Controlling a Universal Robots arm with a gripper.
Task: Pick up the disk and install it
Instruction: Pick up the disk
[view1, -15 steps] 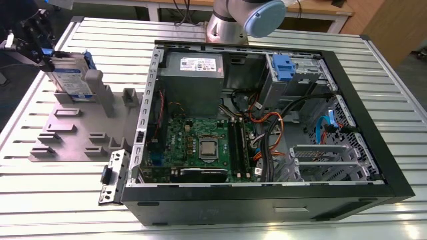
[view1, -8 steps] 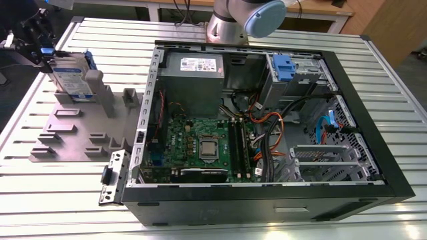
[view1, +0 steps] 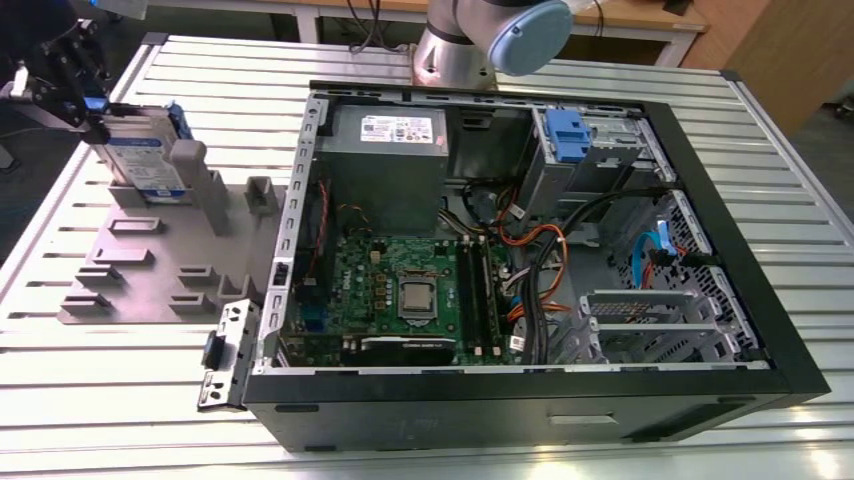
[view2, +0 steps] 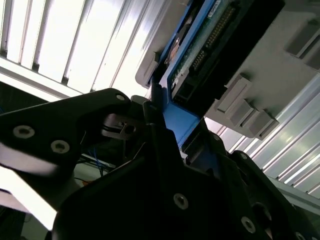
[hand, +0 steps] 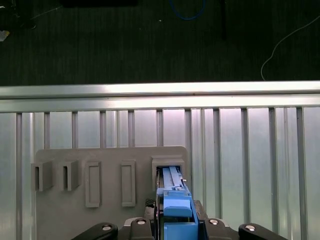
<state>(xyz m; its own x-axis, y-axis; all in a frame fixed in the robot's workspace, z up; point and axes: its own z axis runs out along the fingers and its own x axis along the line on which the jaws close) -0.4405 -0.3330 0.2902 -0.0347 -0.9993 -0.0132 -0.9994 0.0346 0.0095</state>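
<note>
You are in the pick-up step: the gripper (view1: 94, 110) clamps the disk (view1: 144, 155) upright in the grey stand (view1: 147, 250), so extraction likely demands a straight lift.

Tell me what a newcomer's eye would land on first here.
The open computer case, its green motherboard and orange cables bared, dominates the exterior view. At that view's left, the disk stands upright in a grey holder, the hand closed on it.

Open computer case (view1: 507, 405) beside grey fixture (view1: 147, 270), slatted table (view1: 761, 150).
</note>
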